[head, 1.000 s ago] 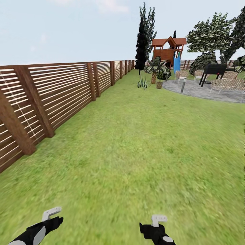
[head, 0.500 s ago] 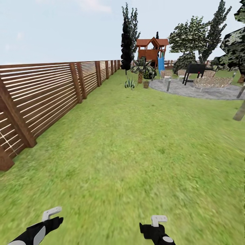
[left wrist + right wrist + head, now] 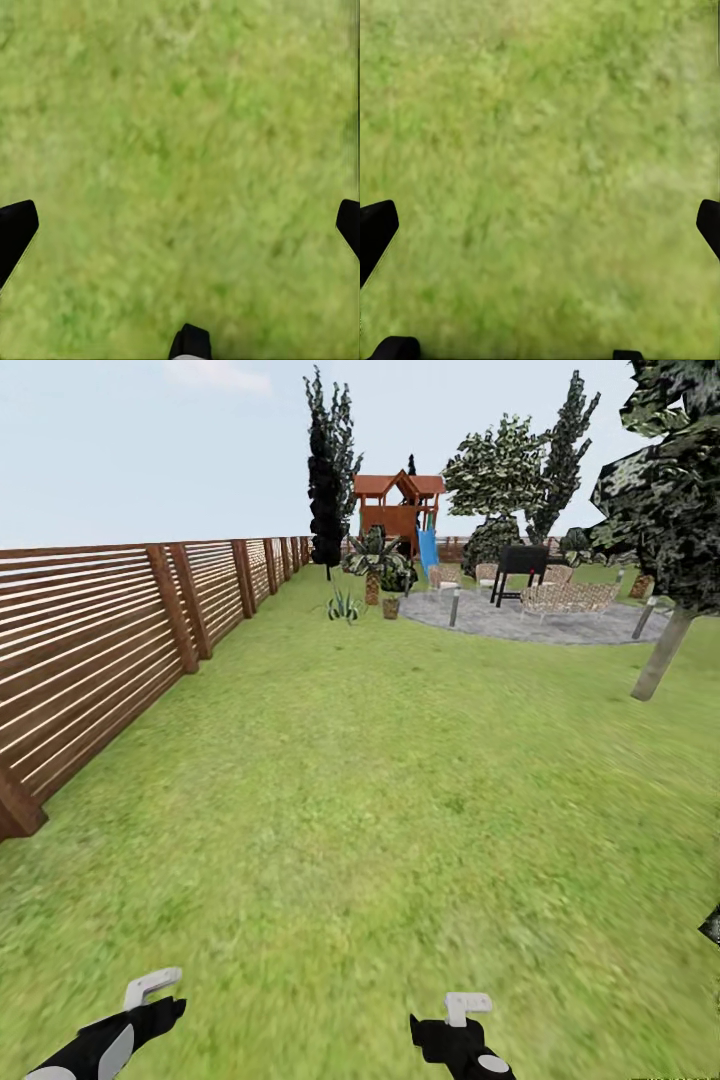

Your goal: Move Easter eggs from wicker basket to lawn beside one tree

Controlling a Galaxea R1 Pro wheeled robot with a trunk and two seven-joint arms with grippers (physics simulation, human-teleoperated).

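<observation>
- lawn across frame, fence left
- tree upper right, pale trunk
- left gripper spread, empty
- right gripper spread, empty

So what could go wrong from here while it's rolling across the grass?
1. The wooden fence runs close along the robot's left; drifting that way could clip it.
2. The pale-trunked tree leans in at the right, and so could snag a wide turn.
3. Both the left gripper and right gripper hang open over bare lawn, so the search could run long.
</observation>
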